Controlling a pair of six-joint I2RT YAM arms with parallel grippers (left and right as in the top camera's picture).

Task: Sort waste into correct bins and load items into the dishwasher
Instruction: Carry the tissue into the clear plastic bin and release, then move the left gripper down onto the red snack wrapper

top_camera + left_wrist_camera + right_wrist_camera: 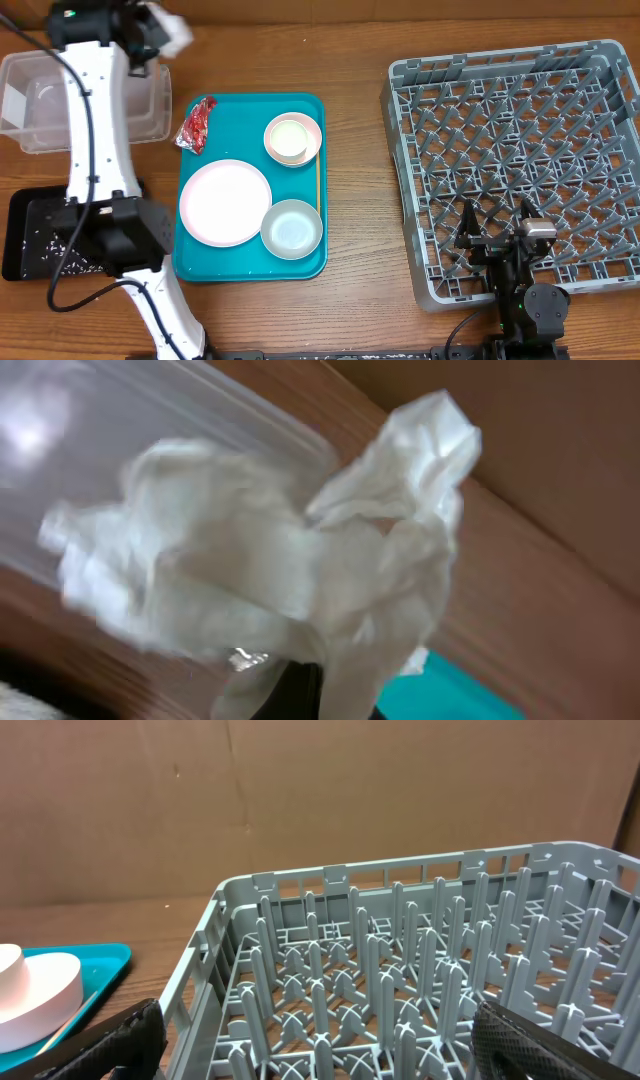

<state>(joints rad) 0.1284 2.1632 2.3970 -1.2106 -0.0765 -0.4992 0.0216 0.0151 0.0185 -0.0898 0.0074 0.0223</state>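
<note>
Currently gripped: crumpled white napkin [170, 32], pinched in the closed left tool [152, 42], raised near the surface's far-left corner.
Bin direction: clear tub [150, 120] lies just left of the napkin and nearer the surface's front edge; whether the paper hangs over the tub's far-right corner or just outside its rim, I cannot tell.
Tub axis: long side runs left to right along the surface's far edge.
Napkin shape: bunched, no clear long axis; loose folds flare away from the tool's tips.
Nearer arm: left, by far.
Right tool [497, 225]: open, empty, over the inside of the dish rack [600, 60], well apart.
Likely move: release the napkin right away, for the tub.
</note>
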